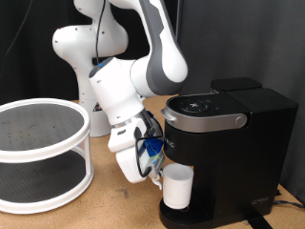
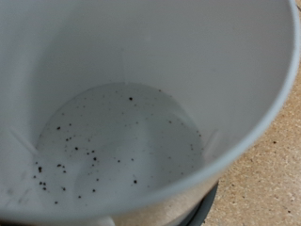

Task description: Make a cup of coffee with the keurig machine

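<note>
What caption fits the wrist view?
Looking into the white cup: dark specks dot its bottom, above the machine's black drip tray.

White cup point(image 1: 178, 188) upright on black keurig machine point(image 1: 229, 143) drip tray; dark specks inside.

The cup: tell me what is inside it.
In the wrist view the cup holds no liquid, only small dark specks scattered over its white bottom. The exterior view shows only its outside, under the keurig machine; the gripper is beside it.
</note>
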Tool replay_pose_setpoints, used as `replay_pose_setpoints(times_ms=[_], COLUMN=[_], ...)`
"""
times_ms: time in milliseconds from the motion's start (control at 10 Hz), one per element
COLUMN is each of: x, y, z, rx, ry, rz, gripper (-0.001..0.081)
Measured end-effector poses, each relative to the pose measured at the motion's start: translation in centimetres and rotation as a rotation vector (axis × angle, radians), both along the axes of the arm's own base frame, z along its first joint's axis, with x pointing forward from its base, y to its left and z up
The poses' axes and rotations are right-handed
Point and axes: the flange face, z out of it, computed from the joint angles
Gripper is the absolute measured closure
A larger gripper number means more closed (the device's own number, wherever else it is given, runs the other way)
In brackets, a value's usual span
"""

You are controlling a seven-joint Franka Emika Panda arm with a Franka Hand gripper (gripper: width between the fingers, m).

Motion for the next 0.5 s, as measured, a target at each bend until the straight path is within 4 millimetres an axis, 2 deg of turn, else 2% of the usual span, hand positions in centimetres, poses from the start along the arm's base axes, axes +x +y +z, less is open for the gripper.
replay_pose_setpoints(times_ms=[500], x=[0.35], y=[0.28], z=[-0.69], rx=[0.008], ry=[0.008], rz=[-0.01], gripper=[0.074])
